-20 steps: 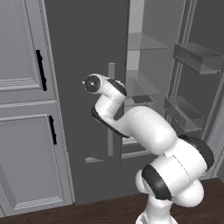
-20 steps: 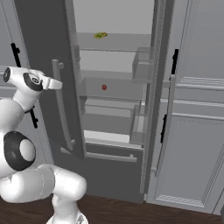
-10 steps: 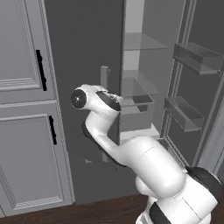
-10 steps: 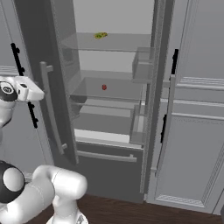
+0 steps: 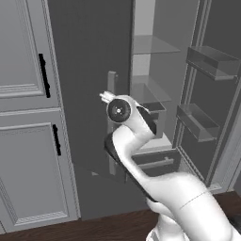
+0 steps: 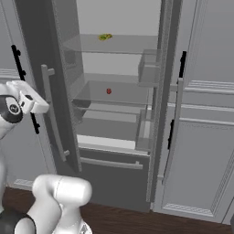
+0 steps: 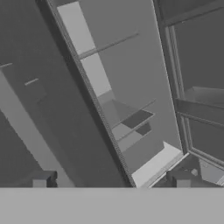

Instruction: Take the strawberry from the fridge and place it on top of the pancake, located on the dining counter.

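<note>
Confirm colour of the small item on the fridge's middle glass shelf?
Red: it's the strawberry, clearest in the right base view.

Fridge point(image 6: 151, 137) doors open; mid shelf w/ strawberry point(image 6: 109, 91) free in front, left door point(image 6: 41, 68) nearest arm.

Kitchen, rendered.
Open dark grey fridge point(image 6: 55, 55) with glass shelves point(image 6: 114, 93); panelled grey cabinets point(image 6: 205, 137); dark wood floor point(image 6: 137, 221).

The fridge point(image 6: 41, 50) looks matt dark grey (shelves point(image 6: 119, 93) glassy), above a wood-look floor point(image 6: 137, 219).
</note>
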{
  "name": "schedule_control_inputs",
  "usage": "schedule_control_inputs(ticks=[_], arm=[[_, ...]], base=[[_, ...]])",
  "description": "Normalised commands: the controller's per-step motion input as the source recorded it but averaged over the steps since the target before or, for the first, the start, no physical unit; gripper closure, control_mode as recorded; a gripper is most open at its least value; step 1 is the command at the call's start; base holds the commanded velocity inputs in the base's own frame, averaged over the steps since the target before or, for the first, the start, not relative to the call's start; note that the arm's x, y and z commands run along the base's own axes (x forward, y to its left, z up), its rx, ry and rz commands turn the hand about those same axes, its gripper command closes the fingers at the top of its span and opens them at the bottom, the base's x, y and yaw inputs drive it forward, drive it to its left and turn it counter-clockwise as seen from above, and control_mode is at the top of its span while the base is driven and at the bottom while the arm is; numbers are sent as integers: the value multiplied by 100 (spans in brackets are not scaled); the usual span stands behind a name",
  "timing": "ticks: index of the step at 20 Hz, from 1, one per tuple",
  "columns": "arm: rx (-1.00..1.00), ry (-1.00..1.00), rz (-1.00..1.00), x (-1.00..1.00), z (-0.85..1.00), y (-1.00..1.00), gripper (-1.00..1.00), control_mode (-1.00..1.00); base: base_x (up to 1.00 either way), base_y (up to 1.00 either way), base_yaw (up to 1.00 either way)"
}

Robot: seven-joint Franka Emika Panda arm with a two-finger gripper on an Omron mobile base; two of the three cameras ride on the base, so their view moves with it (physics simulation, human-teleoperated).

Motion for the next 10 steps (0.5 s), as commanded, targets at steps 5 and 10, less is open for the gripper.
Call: schedule_control_inputs(ticks=[5, 10], arm=[[32, 0, 35, -25, -1, -85, -100, -100], [35, 0, 45, 0, -10, -73, -100, -100]], base=[[0, 0, 0], [0, 0, 0]])
